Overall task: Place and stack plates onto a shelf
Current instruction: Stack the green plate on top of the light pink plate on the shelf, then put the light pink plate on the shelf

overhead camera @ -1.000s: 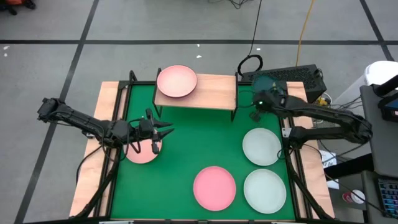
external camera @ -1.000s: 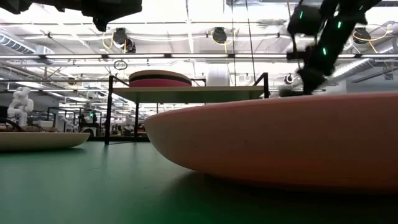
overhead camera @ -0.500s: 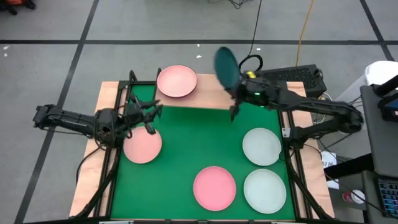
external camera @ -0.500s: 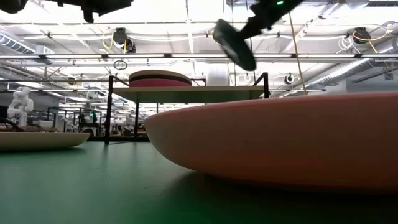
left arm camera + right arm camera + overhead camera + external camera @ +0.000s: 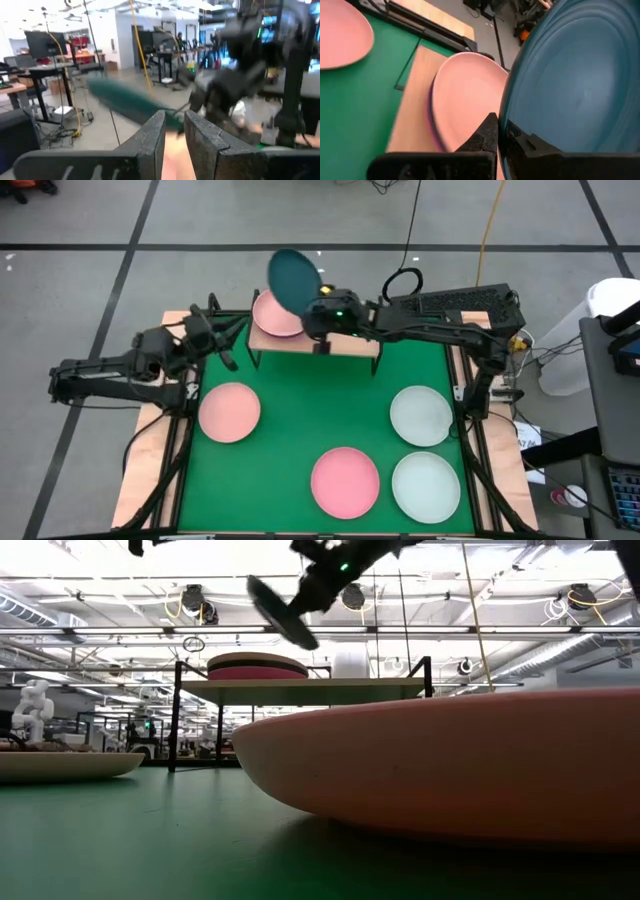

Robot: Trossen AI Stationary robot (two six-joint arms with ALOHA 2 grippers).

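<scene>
The right gripper (image 5: pixel 312 317) pinches the rim of a smooth, round dark teal plate (image 5: pixel 294 280), held tilted in the air above the shelf (image 5: pixel 345 332), a small light-wood board on thin black legs. A pink plate (image 5: pixel 270 320) tops a low stack on the shelf's left end. Four more shallow plates lie on the green table (image 5: pixel 310 410): two pink (image 5: pixel 229 411) (image 5: pixel 344 481) and two pale mint-white (image 5: pixel 420 415) (image 5: pixel 425 485). The left gripper (image 5: pixel 222 340), fingers narrowly apart and holding nothing, hovers near the shelf's left end.
</scene>
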